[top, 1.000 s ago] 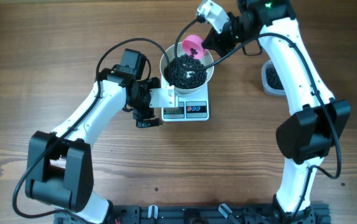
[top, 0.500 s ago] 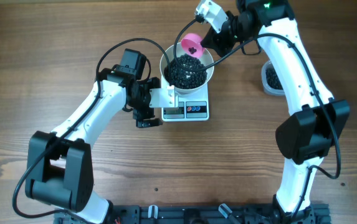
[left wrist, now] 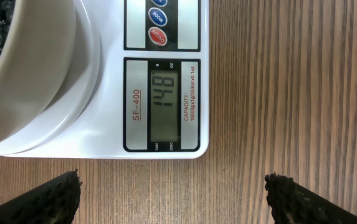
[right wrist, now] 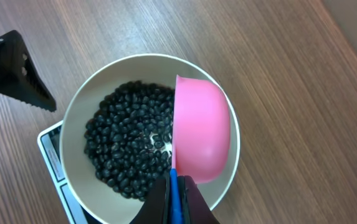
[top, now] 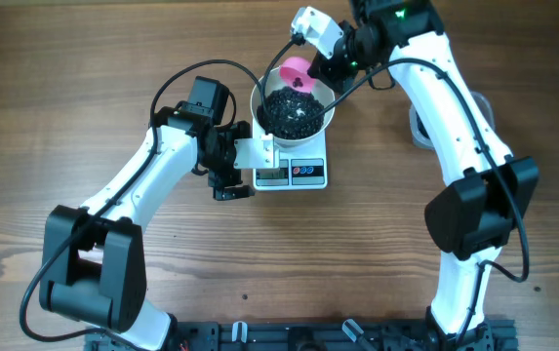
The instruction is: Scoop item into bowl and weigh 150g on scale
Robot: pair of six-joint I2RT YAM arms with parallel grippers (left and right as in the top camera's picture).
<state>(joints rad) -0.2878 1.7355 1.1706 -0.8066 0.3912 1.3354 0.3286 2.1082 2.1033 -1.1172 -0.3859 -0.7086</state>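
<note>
The black beans (right wrist: 128,140) lie heaped in the white bowl (right wrist: 72,118): small, rounded, glossy pieces, loose against the smooth, matt inner wall. The bowl is round and plain, and it stands on the scale (left wrist: 166,158), a flat white plastic square with rounded corners. The scale rests on the wooden table (top: 84,58), whose brown grain runs in long streaks.

The scale's grey display (left wrist: 164,106) shows 148. In the left wrist view its long axis runs up the picture, so the digits lie on their side, and the front edge faces right. Beside the display sit three small round buttons (left wrist: 157,25), two blue and one red. The bowl's curved side overhangs the platform at the left of that view.

The right gripper (right wrist: 177,199) is clamped shut on the handle of the pink scoop (right wrist: 202,127), with a thin blue strip showing between its dark fingers. The scoop is smooth, rounded plastic. It is tipped on its side, its domed back towards the wrist camera and its mouth turned towards the beans. Its long axis runs from the gripper in over the bowl. Whether it touches the beans cannot be told.

The left gripper (left wrist: 175,196) hangs just beside the scale's left edge, its ridged black fingers (left wrist: 47,199) spread wide apart and holding nothing.
</note>
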